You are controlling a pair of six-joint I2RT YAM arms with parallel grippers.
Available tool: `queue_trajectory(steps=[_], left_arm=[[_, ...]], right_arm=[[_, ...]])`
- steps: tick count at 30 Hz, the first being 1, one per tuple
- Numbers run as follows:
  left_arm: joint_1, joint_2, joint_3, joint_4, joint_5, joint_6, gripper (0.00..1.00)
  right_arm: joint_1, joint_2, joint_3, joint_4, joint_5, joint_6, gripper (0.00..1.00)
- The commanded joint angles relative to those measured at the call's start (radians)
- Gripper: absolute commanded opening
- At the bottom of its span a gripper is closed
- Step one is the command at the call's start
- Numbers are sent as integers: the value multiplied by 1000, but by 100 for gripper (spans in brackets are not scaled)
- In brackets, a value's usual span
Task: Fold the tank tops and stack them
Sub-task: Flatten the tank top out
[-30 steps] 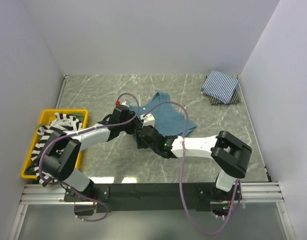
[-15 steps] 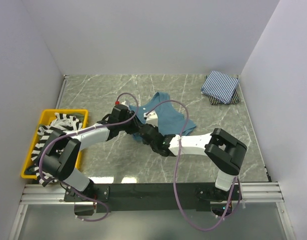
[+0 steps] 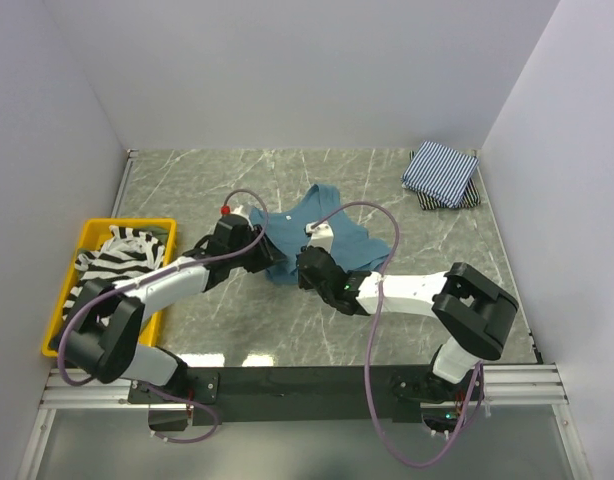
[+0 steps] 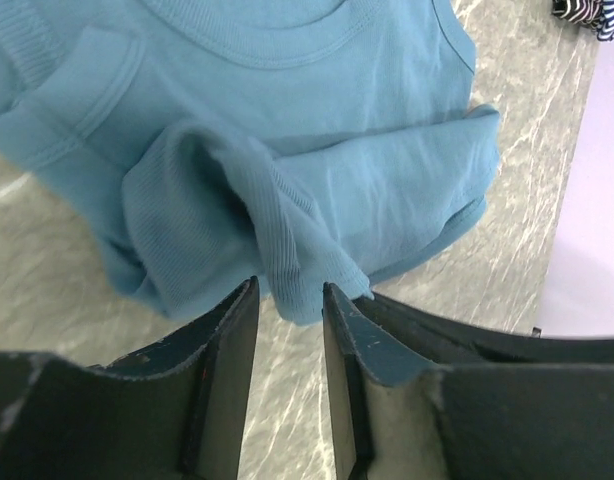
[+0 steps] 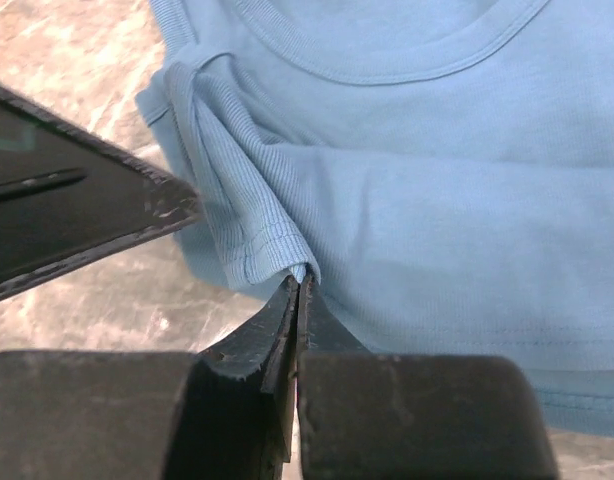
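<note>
Where the grey marbled tabletop (image 3: 187, 180) met the left wall, a yellow rectangular plastic bin (image 3: 127, 222) sat toward the near edge, and a bold black-and-white striped cloth tank top (image 3: 117, 255) lay heaped in it. Right of the bin, the left arm reached in toward the table's middle. The left gripper (image 4: 290, 298) hung low at the near-left edge of a plain teal-blue ribbed cloth tank top (image 3: 339, 228), its two dark fingers (image 4: 227, 350) parted with a clear gap. A raised ridge of the teal cloth ran toward that gap, but neither finger pressed on it, so it gripped nothing that I could see. The teal top lay crumpled on the marble near the centre, neckline on the side away from the grippers, its near-left part gathered into folds. Just to the right, the right gripper (image 5: 298, 283) was closed tight, fingertips meeting on a pinched fold of the teal top's hemmed edge, the cloth drawn into a small peak at the tips. The two grippers stood near each other, not touching. Far right, in the back corner, a thin navy-and-white pinstriped cloth tank top (image 3: 442, 168) lay folded flat upon another dark striped folded cloth (image 3: 469, 198), well apart from the teal top and both arms.
</note>
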Motion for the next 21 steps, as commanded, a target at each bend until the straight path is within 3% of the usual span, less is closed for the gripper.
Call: queue_trajectory(steps=[1, 8, 21], left_arm=[[-5, -54, -50, 15, -22, 7, 37], [-83, -71, -94, 49, -54, -28, 40], [-99, -88, -114, 114, -98, -90, 41]], right_arm=[[-5, -34, -12, 62, -30, 31, 1], [-5, -9, -12, 76, -53, 53, 0], [-6, -12, -35, 88, -64, 71, 0]])
